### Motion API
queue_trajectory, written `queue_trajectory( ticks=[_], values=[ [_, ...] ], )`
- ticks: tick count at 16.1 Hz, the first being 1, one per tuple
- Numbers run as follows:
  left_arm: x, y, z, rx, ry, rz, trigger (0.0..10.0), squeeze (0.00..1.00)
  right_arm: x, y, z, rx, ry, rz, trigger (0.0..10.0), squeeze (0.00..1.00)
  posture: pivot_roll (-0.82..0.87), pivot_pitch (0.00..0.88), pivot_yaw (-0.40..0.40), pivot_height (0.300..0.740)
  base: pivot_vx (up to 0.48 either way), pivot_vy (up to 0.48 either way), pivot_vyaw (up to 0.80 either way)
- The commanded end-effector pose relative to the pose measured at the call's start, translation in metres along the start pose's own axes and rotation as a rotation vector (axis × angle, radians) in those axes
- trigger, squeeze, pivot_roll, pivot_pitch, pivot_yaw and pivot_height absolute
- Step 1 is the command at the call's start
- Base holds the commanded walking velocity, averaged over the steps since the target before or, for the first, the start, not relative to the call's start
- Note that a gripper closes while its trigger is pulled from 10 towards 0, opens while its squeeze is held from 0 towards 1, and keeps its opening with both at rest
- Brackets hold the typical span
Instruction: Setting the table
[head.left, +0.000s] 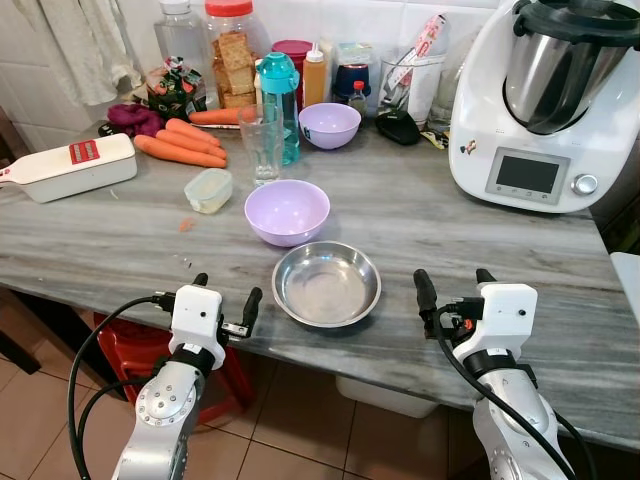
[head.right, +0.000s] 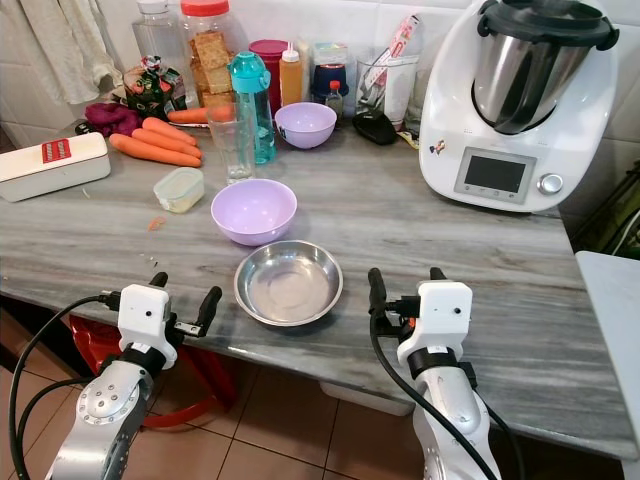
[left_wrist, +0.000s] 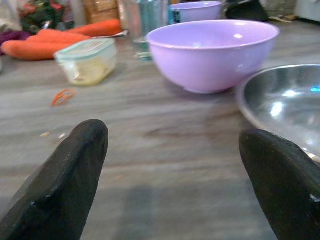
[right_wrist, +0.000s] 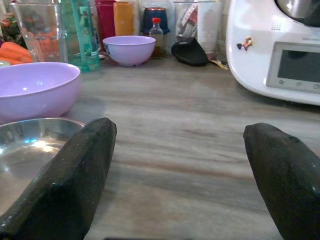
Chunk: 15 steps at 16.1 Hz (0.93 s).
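A shiny steel bowl (head.left: 326, 284) sits near the front edge of the grey counter (head.left: 470, 240). Just behind it stands a lilac bowl (head.left: 287, 211), and a smaller lilac bowl (head.left: 330, 125) is farther back beside a clear glass (head.left: 262, 145). My left gripper (head.left: 226, 297) hovers open at the counter's front edge, left of the steel bowl. To the right of that bowl my right gripper (head.left: 455, 288) is also open, at the same edge. Both hold nothing. The lilac bowl (left_wrist: 212, 52) and the steel bowl's rim (left_wrist: 280, 107) appear ahead of the left fingers (left_wrist: 60, 185).
A white kitchen machine (head.left: 545, 100) fills the back right. Carrots (head.left: 180, 145), a small lidded tub (head.left: 208, 190), a white box (head.left: 70, 167), a teal bottle (head.left: 280, 100) and jars crowd the back left. A red stool (head.left: 150, 350) stands under the counter.
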<state>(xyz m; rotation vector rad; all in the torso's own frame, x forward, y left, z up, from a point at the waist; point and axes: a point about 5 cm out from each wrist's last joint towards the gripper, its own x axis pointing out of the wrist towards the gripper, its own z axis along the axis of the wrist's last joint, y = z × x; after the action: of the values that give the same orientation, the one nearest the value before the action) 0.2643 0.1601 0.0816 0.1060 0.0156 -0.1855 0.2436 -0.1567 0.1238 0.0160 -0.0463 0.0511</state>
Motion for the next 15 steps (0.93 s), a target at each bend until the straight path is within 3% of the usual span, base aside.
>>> queue_trajectory(
  ticks=[1, 15],
  values=[
    [-0.0001, 0.0002, -0.0018, 0.007, 0.009, 0.007, 10.0, 0.00, 0.0013, 0.0004, 0.0011, 0.004, 0.000, -0.002, 10.0, 0.00, 0.02, 0.000, -0.008, 0.740, -0.300, 0.000, 0.00],
    [0.0006, 0.0002, -0.0025, 0.013, 0.013, 0.003, 10.0, 0.00, 0.0019, 0.0030, -0.0012, 0.018, 0.007, -0.002, 10.0, 0.00, 0.02, 0.000, -0.006, 0.740, -0.340, 0.000, 0.00]
  ],
)
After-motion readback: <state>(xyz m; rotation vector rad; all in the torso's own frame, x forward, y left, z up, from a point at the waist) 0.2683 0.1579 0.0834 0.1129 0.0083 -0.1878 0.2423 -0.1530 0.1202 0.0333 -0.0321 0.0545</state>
